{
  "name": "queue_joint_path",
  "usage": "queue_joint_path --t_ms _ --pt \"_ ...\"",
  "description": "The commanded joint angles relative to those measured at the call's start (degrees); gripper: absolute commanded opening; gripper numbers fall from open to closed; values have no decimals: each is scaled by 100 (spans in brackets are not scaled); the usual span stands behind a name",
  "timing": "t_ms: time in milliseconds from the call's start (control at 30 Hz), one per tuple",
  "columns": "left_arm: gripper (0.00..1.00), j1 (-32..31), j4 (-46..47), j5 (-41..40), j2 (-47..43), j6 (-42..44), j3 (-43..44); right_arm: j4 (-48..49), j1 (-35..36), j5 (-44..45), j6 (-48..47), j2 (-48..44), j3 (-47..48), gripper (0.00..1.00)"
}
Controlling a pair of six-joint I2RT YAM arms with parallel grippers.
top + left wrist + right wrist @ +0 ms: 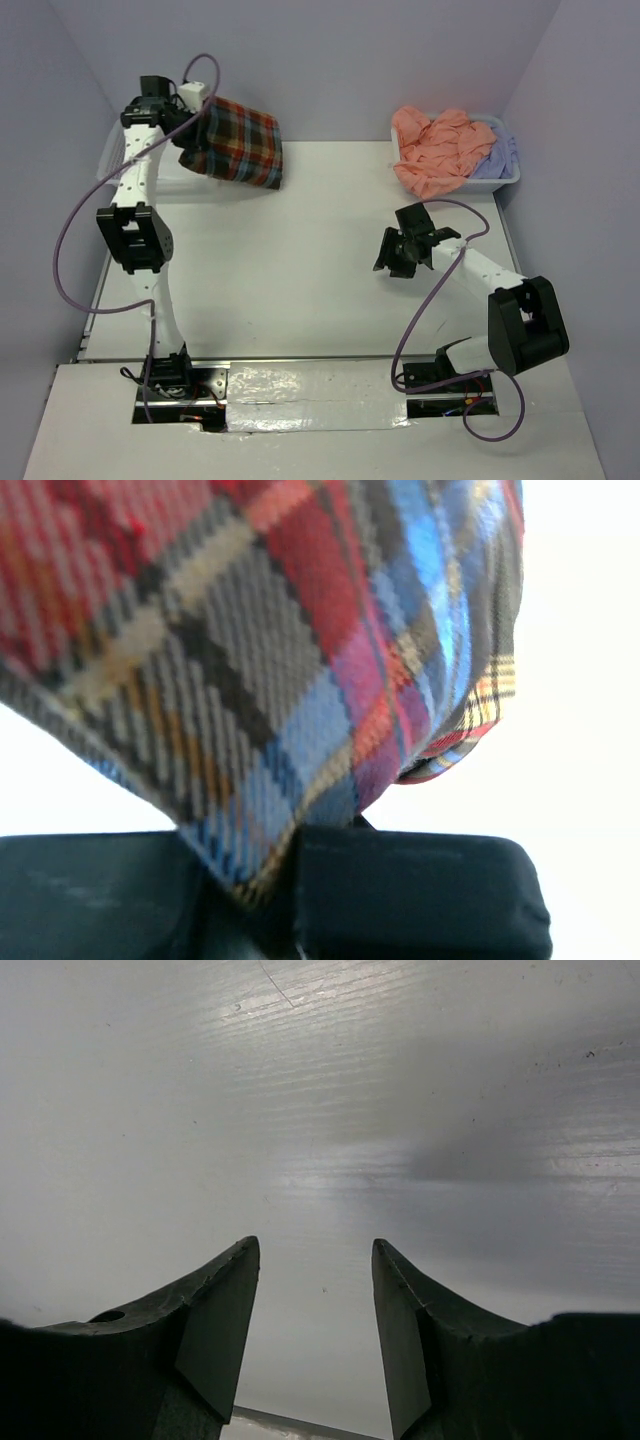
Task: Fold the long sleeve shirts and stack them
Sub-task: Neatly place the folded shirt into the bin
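Left gripper is clamping tight on the plaid shirt: the two dark pads are nipping a corner or folded edge, and the rest of the cloth is filling the wrist view beyond them. From above, the shirt is hanging as a compact, doubled-over bundle at the far left of the table, lifted off the surface and sitting beside and partly over the left basket. Whether its lower hem is touching the basket rim or the tabletop, I cannot tell. Judging the step as getting this shirt into the left basket. Done well, that means keeping the pinch closed until the shirt is over the left basket, then letting it down inside. With a grip on so small a bite of fabric, a quick swing is risking a slip. Right gripper is hovering low over bare table, jaws parted and holding nothing, well apart from the plaid. It looks idle while the left gripper takes the cloth to the left basket. Further out, the salmon-pink shirt and lavender shirt are lying crumpled in the right basket, neither yet folded.
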Motion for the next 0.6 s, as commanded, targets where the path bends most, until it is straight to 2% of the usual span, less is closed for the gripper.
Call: queue_joint_path --t_ms 0,67,200,333,500,567 --pt "0 582 858 954 -624 -660 427 -170 4 150 -104 -175 150 56" --pt "0 932 1139 1148 -757 -846 260 -205 4 168 -104 -192 142 56" --pt "0 1452 1711 2052 -881 -1180 92 -275 -14 203 -130 -201 176 56" --pt "0 1804 1764 2317 -688 -1259 41 -415 4 264 -183 -131 299 56" --pt "0 2165 2116 2774 -285 -1269 -540 -503 -5 343 -236 -70 475 56" --pt "0 2252 1863 2749 49 -1050 -313 -547 -5 335 -262 -26 511 56"
